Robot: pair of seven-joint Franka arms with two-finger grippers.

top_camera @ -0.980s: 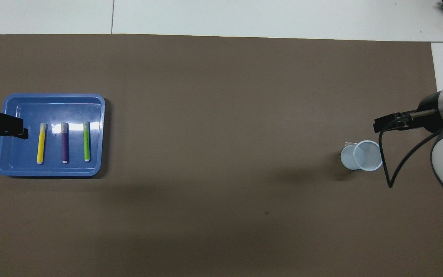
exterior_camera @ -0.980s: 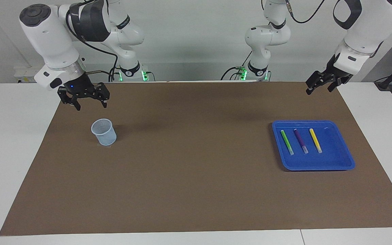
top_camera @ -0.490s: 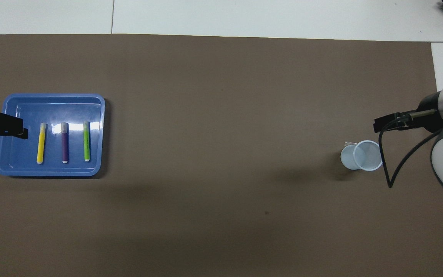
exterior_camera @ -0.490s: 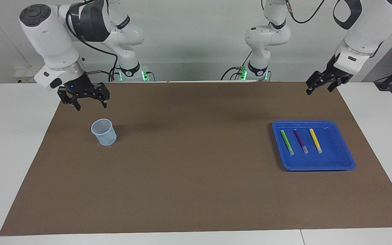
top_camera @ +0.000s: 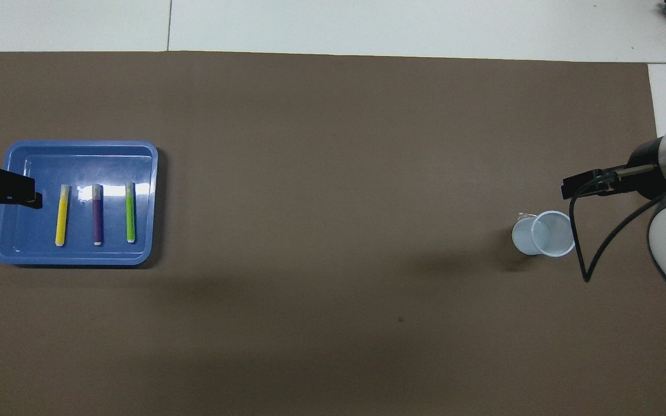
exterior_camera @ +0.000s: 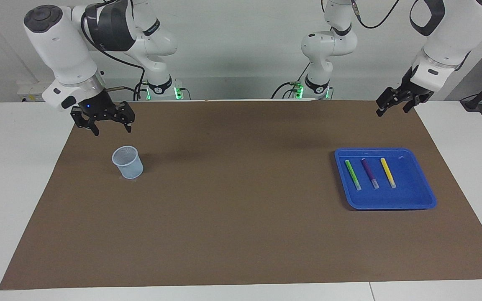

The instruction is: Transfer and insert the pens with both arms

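Both grippers hang in the air over opposite ends of the brown mat [exterior_camera: 241, 234] that covers the middle of the white table [exterior_camera: 11, 175]. The right gripper [exterior_camera: 110, 130], at the right arm's end, hovers with its two black fingers [exterior_camera: 128, 127] spread apart and nothing between them; it holds nothing. Below it and just a little nearer the robots stands a pale blue cup [exterior_camera: 127, 162] with a mesh-patterned wall, upright on the mat, mouth up, not touched by anything. At the left arm's end, the left gripper [exterior_camera: 391, 106] hangs over the mat's end, its fingers also parted and empty; seen from overhead its dark tip [top_camera: 3, 193] overlaps the edge of the tray, but from the facing side it is plainly raised and well apart from it. Below that gripper lies a blue tray [exterior_camera: 416, 196] flat on the mat, and in it are the three pens, side by side, roughly parallel and apart from one another, each running lengthwise away from the robots. The green pen [exterior_camera: 353, 174] lies toward the middle of the table, the purple pen [exterior_camera: 369, 173] between the other two, and the yellow pen [exterior_camera: 388, 172] toward the table's end. Each has its pale end pointing away from the robots. The cup and the tray sit well apart, at opposite ends of the mat.
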